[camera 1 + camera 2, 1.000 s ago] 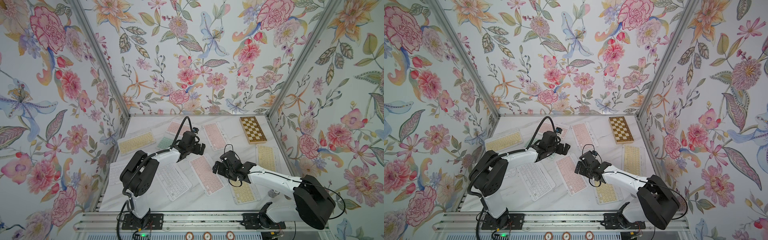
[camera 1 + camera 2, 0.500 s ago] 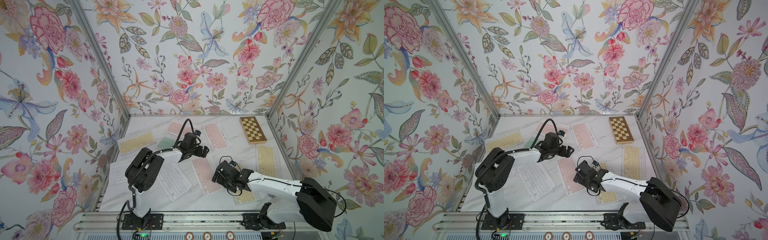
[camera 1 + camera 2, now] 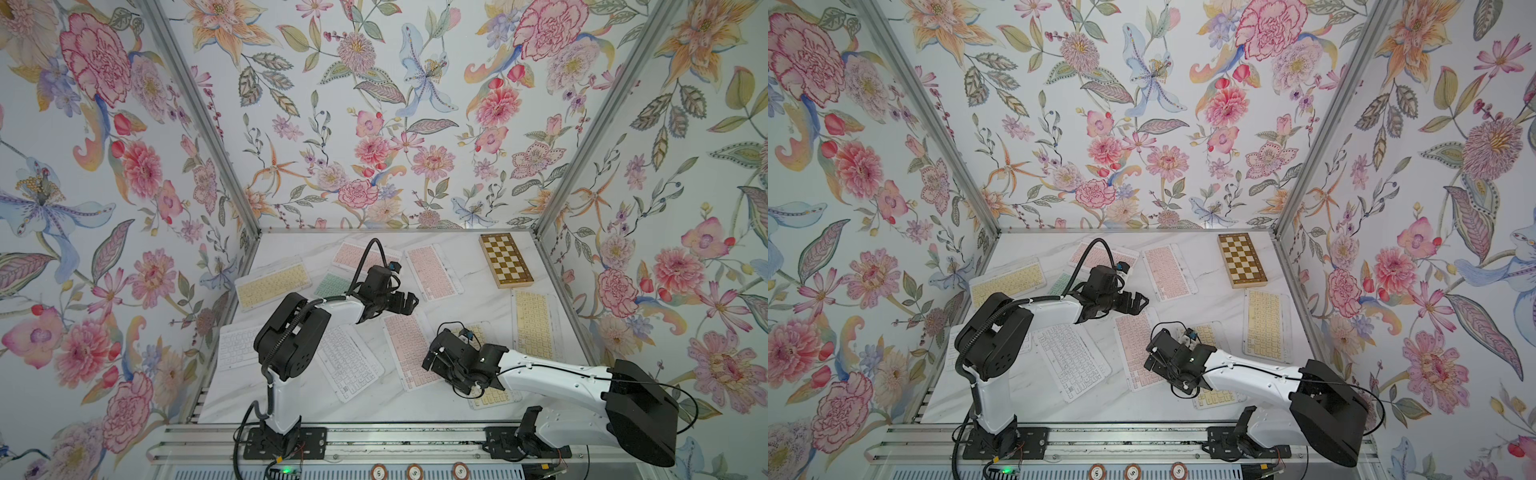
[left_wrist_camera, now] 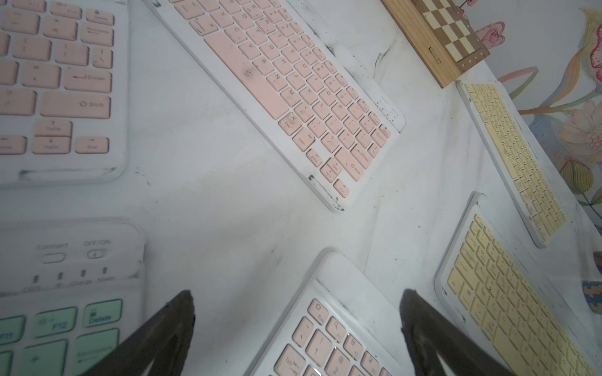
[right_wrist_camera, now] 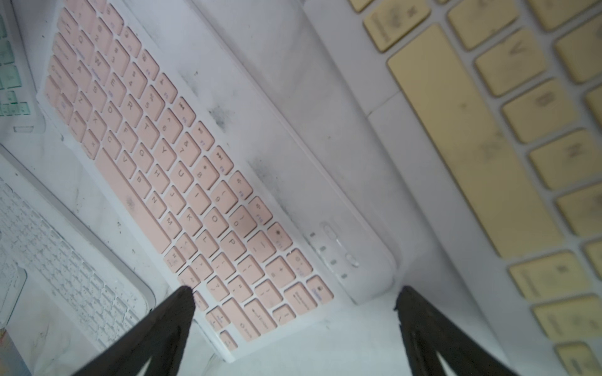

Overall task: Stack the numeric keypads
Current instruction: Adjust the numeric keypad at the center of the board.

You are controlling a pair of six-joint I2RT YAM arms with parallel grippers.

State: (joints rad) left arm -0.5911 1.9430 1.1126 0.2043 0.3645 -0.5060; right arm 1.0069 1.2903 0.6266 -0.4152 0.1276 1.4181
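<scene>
Pink-keyed and white-framed, the middle keypad (image 3: 405, 353) lies flat and askew on the marble worktop (image 3: 469, 299), its rim smudged grey, with the other keypads (image 3: 534, 324) scattered around it. The right hand (image 5: 293, 299) has drawn back to its near corner, fingers wide apart astride it, so a first lift looks close. The left hand (image 3: 409, 301), also spread, has edged out over its far end.

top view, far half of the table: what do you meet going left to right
yellow keypad → pink keypad by the back wall → pink keypad left of the chessboard → chessboard. The mint green keypad lies partly in front of the back-wall pink one, so it is left out.
</scene>
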